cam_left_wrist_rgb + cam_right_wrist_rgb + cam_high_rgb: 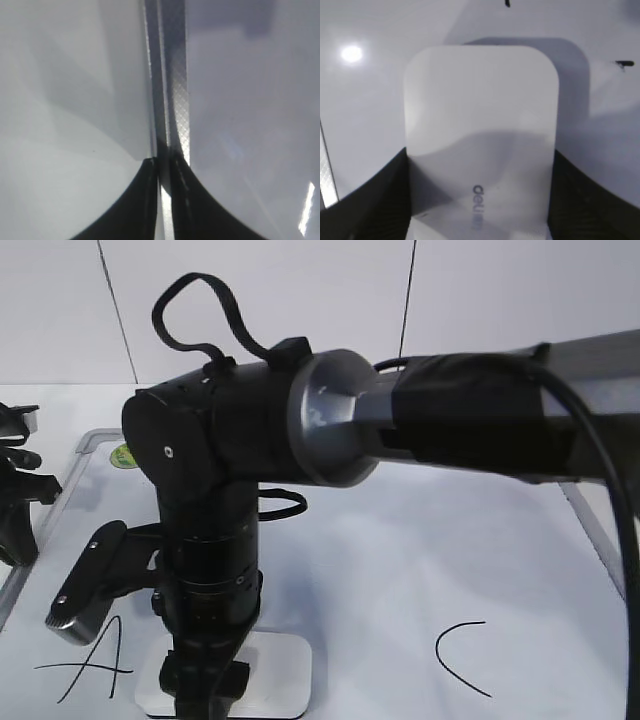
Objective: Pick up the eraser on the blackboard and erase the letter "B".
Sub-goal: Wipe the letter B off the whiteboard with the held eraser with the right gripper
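The white eraser (pixel 480 135) lies flat on the blackboard (pixel 420 560), a white board with a grey frame. My right gripper (pixel 479 200) is shut on it, with a dark finger pressed against each long side. In the exterior view the right arm reaches across and down onto the eraser (pixel 285 675) at the near edge, between a black "A" (pixel 95 665) and a black "C" (pixel 460 655). The letter "B" is hidden there. Short black marker strokes (pixel 621 63) show beside the eraser. My left gripper (pixel 162 162) is shut and empty over the board's frame (pixel 175 90).
A round green sticker (pixel 123 455) sits at the board's far left corner. The left arm (pixel 15 500) stands at the left edge of the board. The board's right frame rail (pixel 598 540) runs under the right arm. Pale walls stand behind.
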Robot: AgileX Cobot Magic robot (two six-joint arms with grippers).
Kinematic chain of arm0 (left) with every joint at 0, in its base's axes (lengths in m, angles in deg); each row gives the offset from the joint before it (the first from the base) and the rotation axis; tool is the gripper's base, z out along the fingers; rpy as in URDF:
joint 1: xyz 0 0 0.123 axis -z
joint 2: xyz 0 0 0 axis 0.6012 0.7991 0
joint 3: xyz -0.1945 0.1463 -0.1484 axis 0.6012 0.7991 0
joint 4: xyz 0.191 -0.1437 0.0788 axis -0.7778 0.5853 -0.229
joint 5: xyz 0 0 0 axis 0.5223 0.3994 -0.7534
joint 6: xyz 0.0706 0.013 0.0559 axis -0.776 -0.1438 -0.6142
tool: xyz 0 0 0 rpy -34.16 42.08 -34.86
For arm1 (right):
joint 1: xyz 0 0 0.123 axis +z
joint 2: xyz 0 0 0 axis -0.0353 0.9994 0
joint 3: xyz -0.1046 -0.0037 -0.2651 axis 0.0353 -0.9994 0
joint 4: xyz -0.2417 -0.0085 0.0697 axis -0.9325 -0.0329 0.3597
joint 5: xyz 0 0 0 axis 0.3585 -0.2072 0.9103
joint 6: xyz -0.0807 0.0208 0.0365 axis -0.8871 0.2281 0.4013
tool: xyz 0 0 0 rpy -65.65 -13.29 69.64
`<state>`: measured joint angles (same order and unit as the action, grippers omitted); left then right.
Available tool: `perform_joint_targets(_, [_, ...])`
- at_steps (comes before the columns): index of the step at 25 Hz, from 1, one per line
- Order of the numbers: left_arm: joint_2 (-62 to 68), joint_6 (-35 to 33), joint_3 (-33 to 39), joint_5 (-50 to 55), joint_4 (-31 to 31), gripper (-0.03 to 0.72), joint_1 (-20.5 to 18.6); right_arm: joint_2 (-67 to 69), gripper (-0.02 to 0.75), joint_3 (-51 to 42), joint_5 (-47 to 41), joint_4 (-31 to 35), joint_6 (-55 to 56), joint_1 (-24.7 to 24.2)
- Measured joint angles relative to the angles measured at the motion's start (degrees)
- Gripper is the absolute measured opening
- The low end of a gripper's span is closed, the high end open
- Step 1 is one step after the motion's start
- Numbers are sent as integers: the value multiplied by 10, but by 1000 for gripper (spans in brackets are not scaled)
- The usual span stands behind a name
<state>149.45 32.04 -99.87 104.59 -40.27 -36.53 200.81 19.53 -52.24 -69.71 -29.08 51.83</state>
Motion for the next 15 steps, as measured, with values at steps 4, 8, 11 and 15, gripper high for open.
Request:
perform_joint_targets(4, [0,0,0,-2,0,45,0,8,505,12,2,-6,0,-1])
perform_joint_targets(8, [0,0,0,-3,0,45,0,31,505,54,-1,-9,5,-15])
perform_joint_targets(11, [0,0,0,-4,0,45,0,50,505,88,-7,-9,7,-29])
perform_joint_targets(15, [0,0,0,-6,0,45,0,81,505,142,-18,3,9,-61])
